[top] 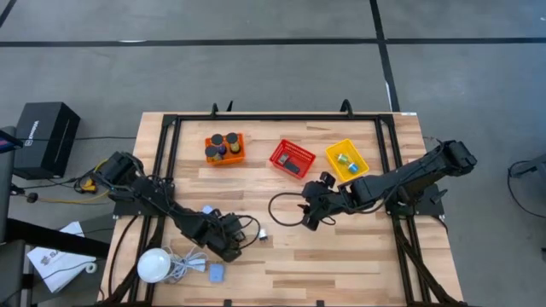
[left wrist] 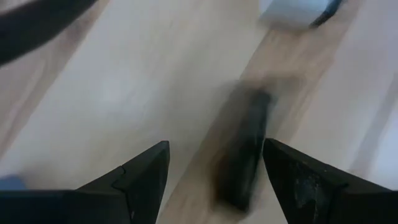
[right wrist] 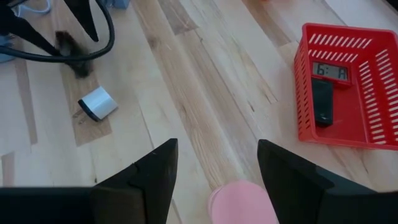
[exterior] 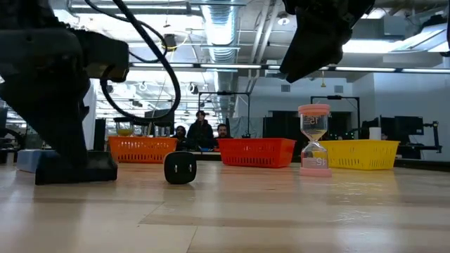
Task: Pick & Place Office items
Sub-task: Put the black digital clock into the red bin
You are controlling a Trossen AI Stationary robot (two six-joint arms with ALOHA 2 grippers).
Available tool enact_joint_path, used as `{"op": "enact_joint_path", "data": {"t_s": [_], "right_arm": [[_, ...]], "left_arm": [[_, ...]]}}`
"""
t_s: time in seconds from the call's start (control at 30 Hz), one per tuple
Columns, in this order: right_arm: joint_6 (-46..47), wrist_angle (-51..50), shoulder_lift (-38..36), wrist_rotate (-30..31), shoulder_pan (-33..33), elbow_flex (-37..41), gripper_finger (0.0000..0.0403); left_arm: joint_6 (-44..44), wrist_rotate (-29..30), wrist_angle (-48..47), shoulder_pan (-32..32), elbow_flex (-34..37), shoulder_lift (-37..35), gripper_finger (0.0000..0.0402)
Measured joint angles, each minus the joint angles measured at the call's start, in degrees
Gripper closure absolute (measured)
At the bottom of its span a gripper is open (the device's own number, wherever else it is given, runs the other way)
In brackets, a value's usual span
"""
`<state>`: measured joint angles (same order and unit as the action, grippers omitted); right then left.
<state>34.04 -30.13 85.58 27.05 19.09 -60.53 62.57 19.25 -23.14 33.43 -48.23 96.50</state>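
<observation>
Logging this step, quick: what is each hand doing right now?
Left hand: open, low over a flat black item, gripping nothing.
Right hand: open above the pink hourglass, not gripping it.

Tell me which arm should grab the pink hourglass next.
Right. The right tool is open directly over the pink hourglass, whose pink top shows between its fingers. The left tool is across the table, open around a flat black piece.

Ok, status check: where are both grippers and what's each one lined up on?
Left gripper open, low over a flat black piece. Right gripper open above the pink hourglass, nothing held. Black cable looped near the right gripper.
</observation>
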Motion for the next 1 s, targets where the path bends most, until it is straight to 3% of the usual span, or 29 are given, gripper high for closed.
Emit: {"op": "enact_joint_path", "data": {"t_s": [0.43,0.73,0.87,1.0], "right_arm": [[0.0,0.0,0.0,0.0,0.0,0.0,0.0191],[-0.2,0.0,0.0,0.0,0.0,0.0,0.0191],[-0.2,-0.1,0.0,-0.1,0.0,0.0,0.0191],[-0.2,-0.1,0.0,-0.1,0.0,0.0,0.0191]], "left_arm": [[-2.1,-0.1,1.8,-0.1,0.8,0.1,0.0149],[-2.5,0.5,11.0,-1.3,0.7,-1.6,0.0149],[-10.0,0.9,11.4,-2.2,0.7,-1.6,0.0148],[-11.1,0.9,12.8,-4.1,0.7,-1.6,0.0144]]}}
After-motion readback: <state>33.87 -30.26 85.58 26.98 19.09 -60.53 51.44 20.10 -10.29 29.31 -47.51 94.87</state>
